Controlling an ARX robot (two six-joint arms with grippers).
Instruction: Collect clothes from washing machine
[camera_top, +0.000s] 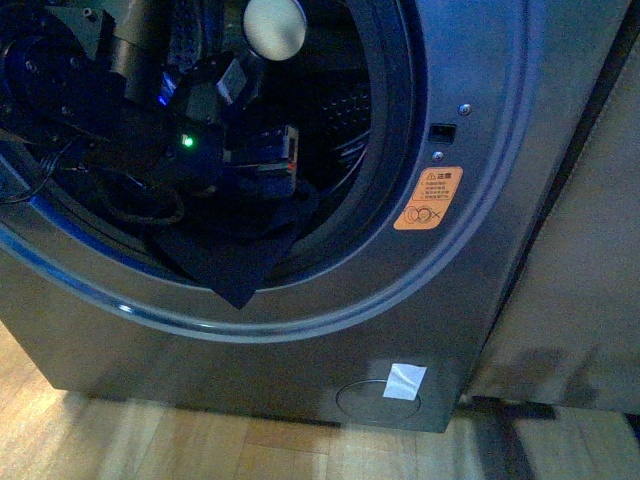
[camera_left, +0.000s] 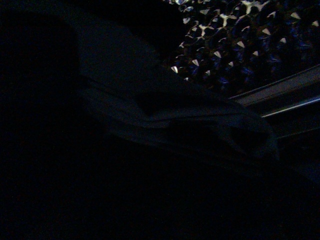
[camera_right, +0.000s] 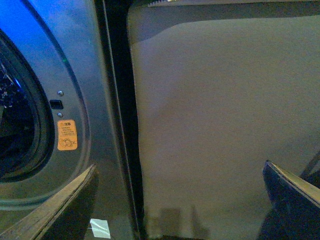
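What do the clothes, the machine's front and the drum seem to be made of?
The clothes look like soft matte dark fabric: they drape limply over the door rim. The machine front looks like grey painted metal or plastic, given its smooth sheen. The drum is probably polished steel: its embossed bumps glint.

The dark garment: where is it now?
In the front view, the clothes lie in the mouth of the washing machine, a corner hanging over its lower rim, left of the orange sticker.

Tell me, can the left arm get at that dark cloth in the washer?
Probably yes: the left arm is inside the washer's open mouth, right above the cloth, with nothing visible between.
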